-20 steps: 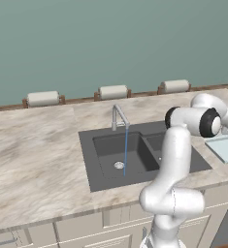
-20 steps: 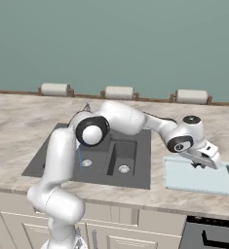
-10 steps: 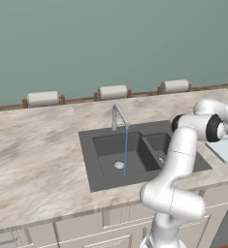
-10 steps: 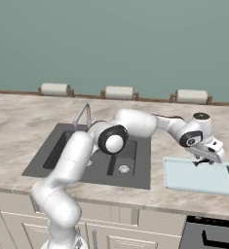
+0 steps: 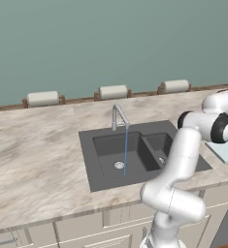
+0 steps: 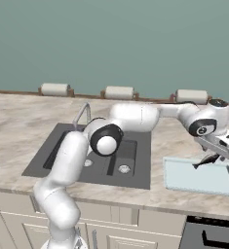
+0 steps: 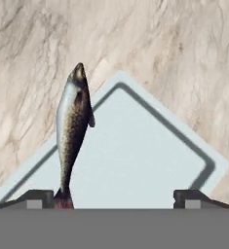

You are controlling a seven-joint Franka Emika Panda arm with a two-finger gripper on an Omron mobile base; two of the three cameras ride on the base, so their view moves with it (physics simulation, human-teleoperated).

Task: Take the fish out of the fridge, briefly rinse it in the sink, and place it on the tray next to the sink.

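The arm reaches right across the desk (image 6: 18,121), past the sink (image 6: 62,155), so that the end effector (image 6: 214,154) hangs over the tray (image 6: 184,177) lying just beside the sink's right edge. That fits the last step of the task: the fish (image 6: 206,160) is meant to end up on this tray, and the hand is brought low over it so the drop is short. Water runs from the faucet (image 5: 119,116) into the left basin, which suits a rinse, though whether the rinse is finished cannot be read from here.

In the hand view the end effector (image 7: 114,197) has its two tips spread far apart, one at each lower corner, with nothing clamped between them. The fish (image 7: 73,131) hangs by the left tip, its tail touching or just beside that tip and its head pointing away along the hand's line of sight, over the tray (image 7: 145,160). It stands well clear of the right tip. So the jaws are open and the fish looks released, or at most brushing one finger; whether it already rests on the tray or is falling towards it cannot be told. In the right base view the fish sits just under the hand, above the tray's far right part.
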